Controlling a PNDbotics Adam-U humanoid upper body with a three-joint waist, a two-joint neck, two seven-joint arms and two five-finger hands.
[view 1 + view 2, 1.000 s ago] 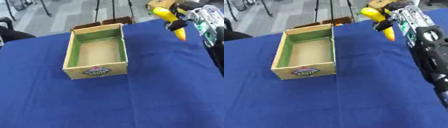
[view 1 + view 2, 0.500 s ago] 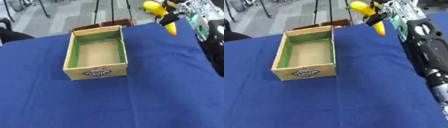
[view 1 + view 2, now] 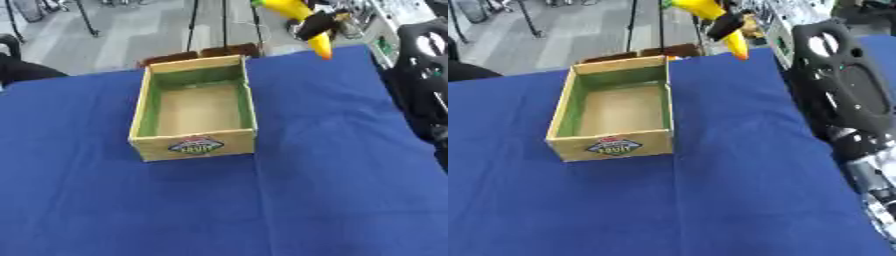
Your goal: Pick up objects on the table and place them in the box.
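A yellow banana [image 3: 300, 15] hangs high at the top of the view, beyond the table's far edge and to the right of the box. My right hand [image 3: 317, 24] is shut on it, dark fingers wrapped round its middle. The open cardboard box [image 3: 194, 108] with green inner walls and a fruit label on its front stands on the blue cloth, left of centre; nothing shows inside it. My right arm [image 3: 846, 95] runs down the right side. My left hand does not show.
The blue tablecloth [image 3: 219, 200] covers the whole table. Brown rims show just behind the box. Tripod legs and grey floor lie beyond the far edge.
My right hand has carried the banana up and to the left, from over the table's right side toward the far edge near the box. The box has not moved.
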